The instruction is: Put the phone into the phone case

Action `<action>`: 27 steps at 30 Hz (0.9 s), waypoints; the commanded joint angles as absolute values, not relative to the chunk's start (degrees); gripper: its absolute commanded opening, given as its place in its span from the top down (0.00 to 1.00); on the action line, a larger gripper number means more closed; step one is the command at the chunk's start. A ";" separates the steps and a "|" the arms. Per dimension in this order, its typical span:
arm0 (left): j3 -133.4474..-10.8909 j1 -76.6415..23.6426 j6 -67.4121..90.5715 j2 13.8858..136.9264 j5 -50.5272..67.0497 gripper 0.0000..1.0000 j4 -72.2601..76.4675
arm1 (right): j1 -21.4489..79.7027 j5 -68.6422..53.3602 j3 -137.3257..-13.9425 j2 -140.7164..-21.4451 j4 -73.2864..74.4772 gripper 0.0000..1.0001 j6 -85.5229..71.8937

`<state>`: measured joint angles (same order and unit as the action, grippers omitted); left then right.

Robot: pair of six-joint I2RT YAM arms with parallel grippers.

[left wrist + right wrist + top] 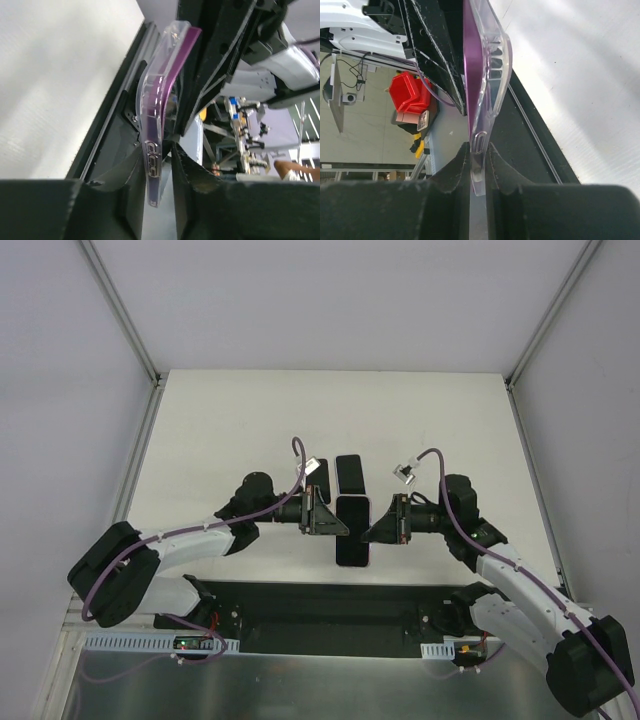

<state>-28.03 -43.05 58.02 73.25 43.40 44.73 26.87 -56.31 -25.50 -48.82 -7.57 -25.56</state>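
Right gripper (478,152) is pinched shut on one long edge of the clear phone case (492,70), while the left gripper (157,150) stands narrow around the opposite edge; I cannot tell whether it truly clamps. Done well, one side should hold firm as the other presses the purple phone (469,50) flush, since one corner looks unseated. Phone and case hang together between the two grippers' fingertips

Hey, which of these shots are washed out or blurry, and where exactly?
Top external view: evenly lit, sharp, only soft shadows. Left wrist view: table bright, nearly washed out; fingers near the lens dark and blurred. Right wrist view: phone case sharp, table very bright at right, background soft.
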 commanded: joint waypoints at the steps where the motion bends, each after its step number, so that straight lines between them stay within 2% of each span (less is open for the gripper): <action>1: -27.51 -42.98 63.80 75.41 47.02 0.84 59.40 | 27.42 -58.36 -26.63 -47.73 -14.24 0.86 -26.89; 4: -27.33 -42.89 65.30 75.94 47.64 0.96 61.17 | 27.42 -58.45 -26.11 -47.90 -14.41 0.71 -27.07; 5: -27.33 -42.89 65.22 75.68 47.55 0.99 61.26 | 27.42 -58.71 -25.67 -47.90 -14.41 0.61 -27.24; 8: -27.42 -42.80 64.60 74.71 47.02 1.00 60.13 | 27.51 -59.59 -23.83 -47.81 -15.11 0.45 -27.42; 15: -29.26 -41.92 60.74 73.04 45.88 1.00 54.15 | 27.60 -60.29 -16.35 -44.57 -22.76 0.41 -32.60; 20: -29.88 -41.40 59.33 72.25 45.09 1.00 52.12 | 27.60 -59.85 -14.59 -40.87 -22.94 0.45 -33.92; 27: -28.57 -41.31 62.22 73.39 44.65 1.00 57.91 | 27.95 -59.85 -15.38 -42.36 -22.85 0.44 -33.84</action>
<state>-27.27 -41.89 60.95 74.63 44.88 49.17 27.38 -58.37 -14.33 -41.71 -19.18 -33.50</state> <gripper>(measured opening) 0.087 0.554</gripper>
